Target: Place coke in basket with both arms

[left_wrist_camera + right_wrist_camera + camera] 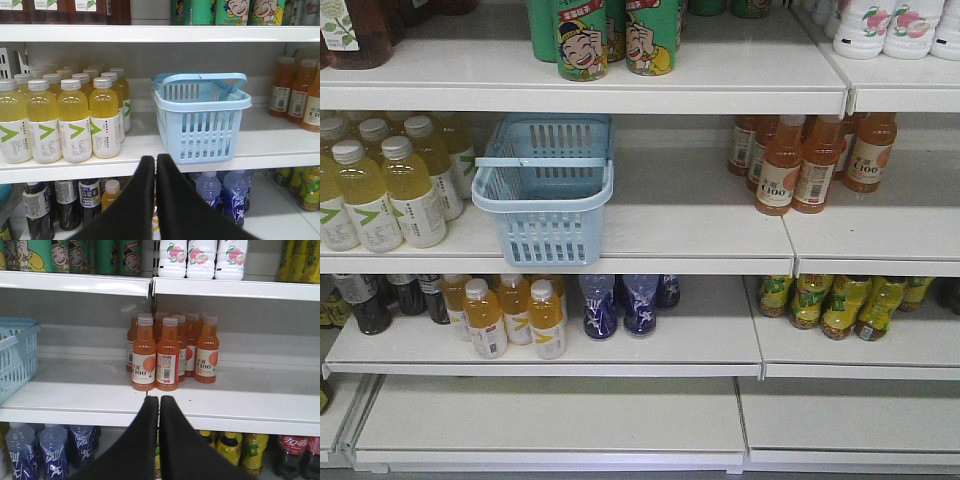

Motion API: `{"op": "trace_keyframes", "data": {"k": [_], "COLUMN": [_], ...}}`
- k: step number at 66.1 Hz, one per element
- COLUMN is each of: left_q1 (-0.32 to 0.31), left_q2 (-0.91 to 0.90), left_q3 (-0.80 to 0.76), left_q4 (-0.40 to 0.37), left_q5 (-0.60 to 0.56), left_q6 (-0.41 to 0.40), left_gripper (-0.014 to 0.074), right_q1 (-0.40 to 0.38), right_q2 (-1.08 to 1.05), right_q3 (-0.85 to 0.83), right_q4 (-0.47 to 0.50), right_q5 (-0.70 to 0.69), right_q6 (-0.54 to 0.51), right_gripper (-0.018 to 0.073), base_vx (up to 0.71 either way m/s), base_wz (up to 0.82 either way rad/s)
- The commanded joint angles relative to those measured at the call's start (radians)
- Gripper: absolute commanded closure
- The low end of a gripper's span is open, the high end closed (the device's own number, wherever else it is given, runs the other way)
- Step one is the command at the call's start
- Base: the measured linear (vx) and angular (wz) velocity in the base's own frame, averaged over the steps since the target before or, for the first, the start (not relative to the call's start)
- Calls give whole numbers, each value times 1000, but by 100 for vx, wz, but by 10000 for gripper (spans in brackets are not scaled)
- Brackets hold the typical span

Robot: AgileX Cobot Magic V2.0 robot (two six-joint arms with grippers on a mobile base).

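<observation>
The light blue basket (548, 240) stands empty on the middle shelf, its handle lying across the top. The left wrist view shows the basket (202, 135) just up and right of my left gripper (155, 159), which is shut with nothing in it. In the right wrist view, coke bottles with red wraps (295, 446) stand on the lower shelf at the far bottom right. My right gripper (159, 400) is shut and empty, below the middle shelf's edge and well left of the coke. The basket's corner (17, 357) shows at the left. Neither arm appears in the front view.
Yellow drink bottles (380, 190) crowd the shelf left of the basket. Orange-drink bottles (165, 352) stand straight ahead of the right gripper. Green cans (610, 40) sit on the top shelf. Blue bottles (620, 305) and yellow-green bottles (840, 305) fill the lower shelf.
</observation>
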Motion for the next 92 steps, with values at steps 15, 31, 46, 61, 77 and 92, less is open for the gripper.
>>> {"op": "trace_keyframes", "data": {"k": [15,31,46,61,77,92], "left_q1": [-4,-4,-4,-4,-4,-4], "left_q2": [-19,-19,-19,-19,-19,-19], "left_q3": [-1,-1,-1,-1,-1,-1], "left_q4": [-7,-7,-7,-7,-8,-172], "left_q5": [-63,-63,-63,-63,-69,-208], "left_q6": [-9,-9,-9,-9,-9,-142], "left_gripper": [603,603,603,603,603,603], "right_q1": [-6,-6,-6,-6,-6,-6], "right_q2": [-19,-19,-19,-19,-19,-19], "right_q3": [10,10,10,10,10,10], "right_q4": [-8,-8,-8,-8,-8,-8], "right_q5": [-70,-70,-70,-70,-70,-70], "right_q6": [-3,-3,-3,-3,-3,-3], "right_gripper": [564,564,564,564,564,564], "base_vx": [1,0,0,0,0,0], "base_wz": [-1,0,0,0,0,0]}}
